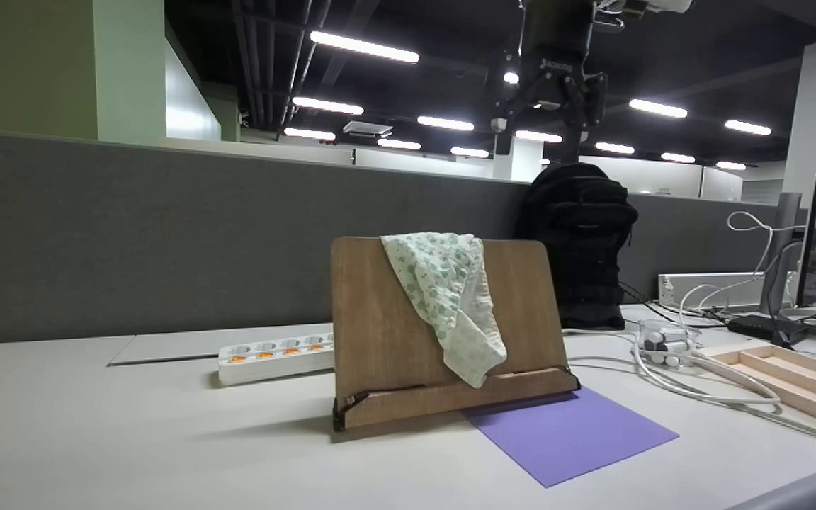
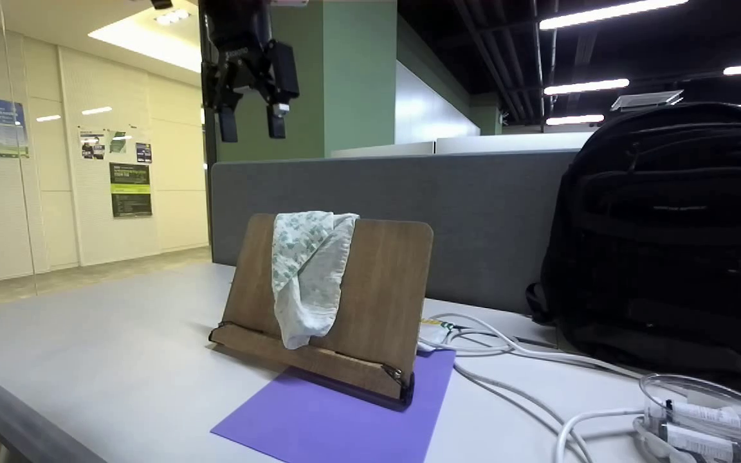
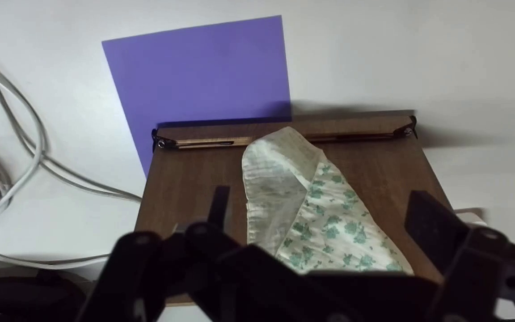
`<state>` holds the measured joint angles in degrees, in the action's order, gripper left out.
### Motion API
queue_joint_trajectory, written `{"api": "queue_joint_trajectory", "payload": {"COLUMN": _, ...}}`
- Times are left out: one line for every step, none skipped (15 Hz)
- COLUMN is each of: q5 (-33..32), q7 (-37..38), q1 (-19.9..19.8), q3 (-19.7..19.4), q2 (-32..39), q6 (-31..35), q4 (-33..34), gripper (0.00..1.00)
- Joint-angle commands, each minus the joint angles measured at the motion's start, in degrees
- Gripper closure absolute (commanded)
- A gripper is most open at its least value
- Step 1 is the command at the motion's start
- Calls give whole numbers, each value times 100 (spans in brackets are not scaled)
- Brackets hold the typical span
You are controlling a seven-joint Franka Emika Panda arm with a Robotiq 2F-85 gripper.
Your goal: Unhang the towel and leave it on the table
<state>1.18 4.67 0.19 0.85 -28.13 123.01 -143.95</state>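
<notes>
We are holding our claw (image 2: 252, 127) spread apart; below it, we are seeing the towel (image 2: 309, 283) hanging over a wooden board (image 2: 383, 289) standing on the desk (image 2: 119, 360) and purple sheet (image 2: 345, 418).

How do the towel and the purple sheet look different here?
The towel drapes over the wooden board; the purple sheet lies flat on the table. The towel is whitish with green print; the purple sheet is plain. The towel is creased; the purple sheet looks smooth. In common: the gripper holds neither.

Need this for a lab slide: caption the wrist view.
Open gripper above a green-patterned towel draped over a wooden stand.
</notes>
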Motion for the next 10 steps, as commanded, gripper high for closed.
{"api": "queue_joint_trajectory", "payload": {"q5": 78, "q7": 279, "q1": -34, "q3": 100, "q2": 640, "q6": 547, "q4": 274, "gripper": 0}}
{"api": "queue_joint_trajectory", "payload": {"q5": 19, "q7": 314, "q1": -62, "q3": 113, "q2": 806, "q6": 803, "q4": 310, "gripper": 0}}
{"api": "queue_joint_trajectory", "payload": {"q5": -22, "q7": 307, "q1": -76, "q3": 108, "q2": 958, "q6": 1027, "q4": 350, "gripper": 0}}
{"api": "queue_joint_trajectory", "payload": {"q5": -57, "q7": 270, "q1": -91, "q3": 88, "q2": 1116, "q6": 1254, "q4": 400, "gripper": 0}}
{"api": "queue_joint_trajectory", "payload": {"q5": -62, "q7": 238, "q1": -96, "q3": 69, "q2": 1259, "q6": 1429, "q4": 454, "gripper": 0}}
{"api": "queue_joint_trajectory", "payload": {"q5": -46, "q7": 162, "q1": -92, "q3": 40, "q2": 1410, "q6": 1537, "q4": 536, "gripper": 0}}
{"api": "queue_joint_trajectory", "payload": {"q5": -49, "q7": 99, "q1": -97, "q3": 21, "q2": 1540, "q6": 1617, "q4": 606, "gripper": 0}}
{"api": "queue_joint_trajectory", "payload": {"q5": -14, "q7": -13, "q1": -83, "q3": -13, "q2": 1686, "q6": 1610, "q4": 698, "gripper": 0}}
{"api": "queue_joint_trajectory", "payload": {"q5": 5, "q7": -90, "q1": -77, "q3": -37, "q2": 1820, "q6": 1604, "q4": 781, "gripper": 0}}
{"api": "queue_joint_trajectory", "payload": {"q5": 40, "q7": -164, "q1": -66, "q3": -61, "q2": 1941, "q6": 1566, "q4": 860, "gripper": 0}}
